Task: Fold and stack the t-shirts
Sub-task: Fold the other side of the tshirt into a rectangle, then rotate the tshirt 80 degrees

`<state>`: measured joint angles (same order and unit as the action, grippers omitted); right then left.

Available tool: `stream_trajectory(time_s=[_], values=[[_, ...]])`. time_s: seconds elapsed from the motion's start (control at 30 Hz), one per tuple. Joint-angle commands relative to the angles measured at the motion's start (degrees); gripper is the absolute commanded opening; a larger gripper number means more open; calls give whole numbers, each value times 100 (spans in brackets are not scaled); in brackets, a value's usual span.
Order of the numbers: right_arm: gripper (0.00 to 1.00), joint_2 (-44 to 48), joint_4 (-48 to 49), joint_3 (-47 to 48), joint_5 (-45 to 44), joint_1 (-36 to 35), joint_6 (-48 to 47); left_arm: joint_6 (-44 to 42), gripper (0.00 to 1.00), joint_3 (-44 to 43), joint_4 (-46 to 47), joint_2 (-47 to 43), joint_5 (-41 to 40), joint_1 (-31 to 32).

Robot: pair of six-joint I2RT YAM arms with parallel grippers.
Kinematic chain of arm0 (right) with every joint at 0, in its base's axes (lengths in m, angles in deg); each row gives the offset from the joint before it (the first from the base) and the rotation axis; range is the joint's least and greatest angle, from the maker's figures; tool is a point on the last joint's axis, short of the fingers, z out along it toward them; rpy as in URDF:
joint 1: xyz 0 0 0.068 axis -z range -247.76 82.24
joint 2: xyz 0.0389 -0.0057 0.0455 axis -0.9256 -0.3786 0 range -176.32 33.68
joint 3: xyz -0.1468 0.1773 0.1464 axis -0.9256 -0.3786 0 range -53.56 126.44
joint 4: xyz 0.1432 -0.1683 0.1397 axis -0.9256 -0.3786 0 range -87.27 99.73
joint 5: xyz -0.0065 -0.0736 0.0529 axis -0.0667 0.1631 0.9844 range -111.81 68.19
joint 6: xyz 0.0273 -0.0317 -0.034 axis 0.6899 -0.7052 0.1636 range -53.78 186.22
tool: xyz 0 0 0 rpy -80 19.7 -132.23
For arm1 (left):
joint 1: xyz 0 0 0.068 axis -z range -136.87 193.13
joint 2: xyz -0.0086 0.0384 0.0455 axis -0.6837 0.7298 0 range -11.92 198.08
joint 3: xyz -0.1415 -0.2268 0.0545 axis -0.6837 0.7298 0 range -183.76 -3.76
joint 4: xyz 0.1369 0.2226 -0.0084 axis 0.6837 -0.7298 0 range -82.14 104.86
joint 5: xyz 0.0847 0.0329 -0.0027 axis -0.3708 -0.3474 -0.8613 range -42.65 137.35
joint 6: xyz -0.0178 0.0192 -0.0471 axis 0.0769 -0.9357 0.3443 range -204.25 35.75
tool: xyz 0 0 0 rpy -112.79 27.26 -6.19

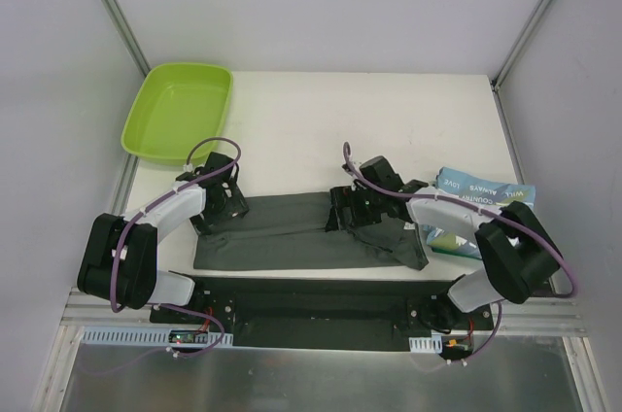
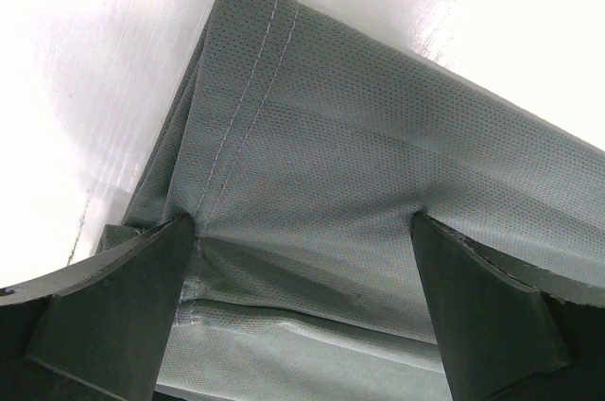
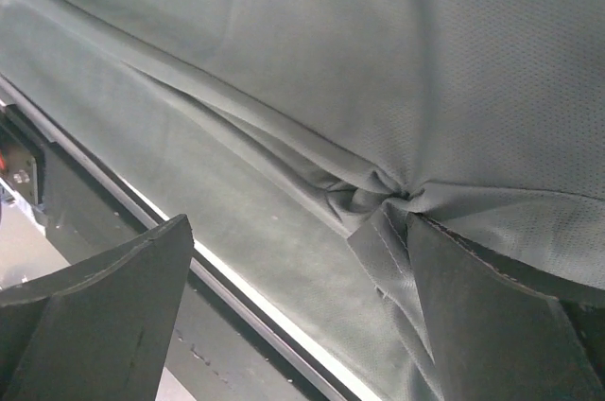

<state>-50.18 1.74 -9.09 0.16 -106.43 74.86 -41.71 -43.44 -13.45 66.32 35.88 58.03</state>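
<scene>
The dark grey t-shirt point(image 1: 282, 237) lies along the front edge of the counter point(image 1: 321, 130). The left claw point(image 1: 220, 202) and right claw point(image 1: 343, 212) both stand wide open on it. The blue t-shirt point(image 1: 483, 190) sits folded at the right.

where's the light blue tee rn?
Top view: the light blue tee lies folded near the table's right edge, partly hidden by the right arm, just right of the dark grey tee.

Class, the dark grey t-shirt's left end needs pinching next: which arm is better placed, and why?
Left. The left tool, open, straddles the stitched corner at that end of the dark grey t-shirt; the right tool, also open, sits over the shirt's right half.
</scene>
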Motion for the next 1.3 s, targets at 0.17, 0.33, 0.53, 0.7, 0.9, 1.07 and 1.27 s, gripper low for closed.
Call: stream_trajectory(time_s=[0.17,0.33,0.53,0.7,0.9,1.07,1.27], values=[[96,-904,570,-52,52,-17,172,-88,99,92,-60,25,-66,-66],[96,-484,404,-44,-140,-17,129,-80,99,101,-69,-1,-75,-66],[96,553,-255,-8,-817,18,41,-53,99,119,-60,-19,-66,-66],[96,1335,-861,-175,-1319,53,269,-44,99,136,-69,-63,-58,-66],[96,1855,-1108,-737,-1283,62,954,-27,99,145,-86,-116,-40,-66],[96,1899,-1056,-1238,-1442,351,1455,-18,99,154,-86,-125,-58,-66],[96,996,-528,-1214,-1458,1001,1036,8,99,145,-86,-151,65,-66]])
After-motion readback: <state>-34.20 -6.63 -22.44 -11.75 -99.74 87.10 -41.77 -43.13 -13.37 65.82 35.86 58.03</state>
